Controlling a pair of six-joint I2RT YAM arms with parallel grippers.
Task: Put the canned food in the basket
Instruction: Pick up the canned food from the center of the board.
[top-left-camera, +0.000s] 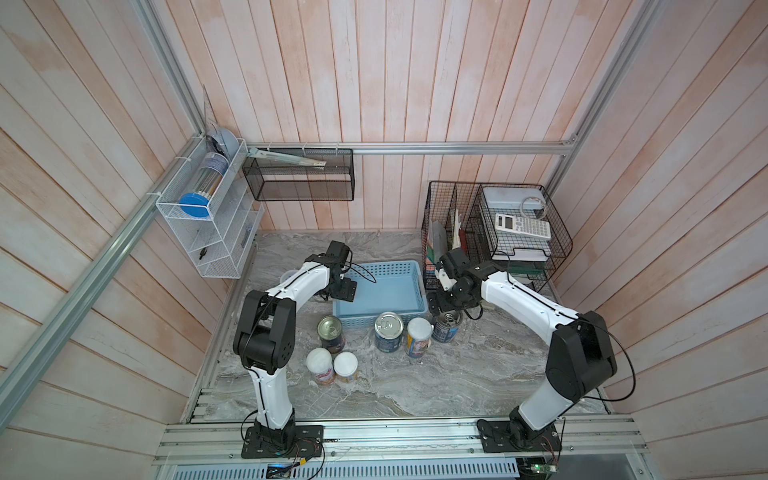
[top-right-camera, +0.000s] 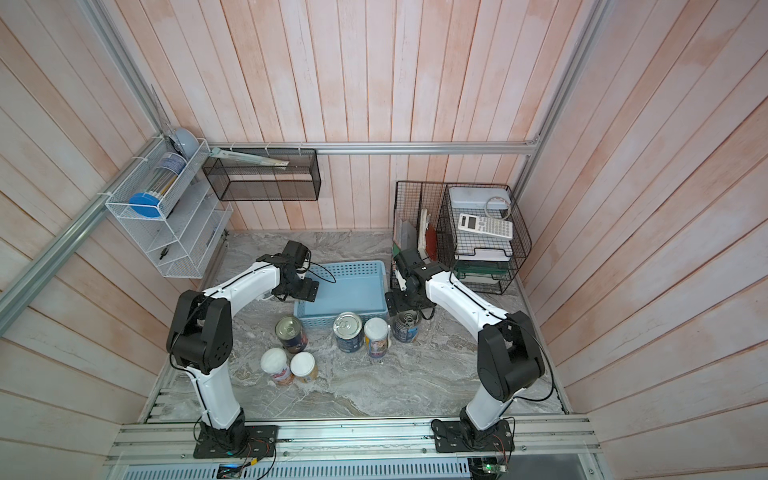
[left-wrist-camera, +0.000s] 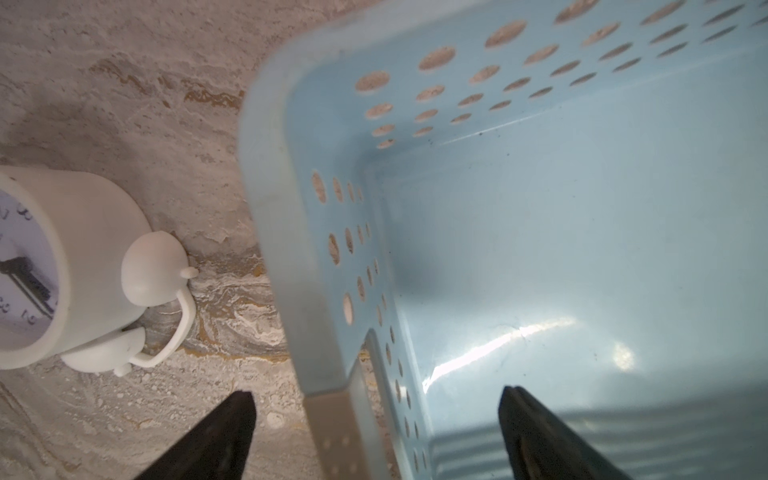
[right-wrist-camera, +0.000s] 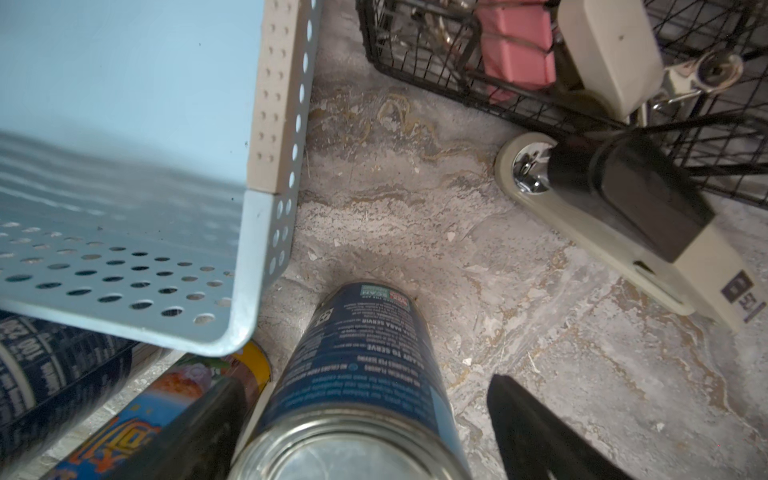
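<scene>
Blue can (right-wrist-camera: 357, 332) stands upright on the bench (right-wrist-camera: 519, 270) just outside the basket's (right-wrist-camera: 124, 270) corner, directly under and between the jaws of the wide-spread, empty right tool (right-wrist-camera: 365, 384), the nearer arm, while the left tool (left-wrist-camera: 376, 392), also spread and empty, straddles the basket's opposite wall.

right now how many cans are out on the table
6 cans, none in the basket: four in a row along its front, two white-lidded ones nearer the table's front edge. None looks hidden.
</scene>
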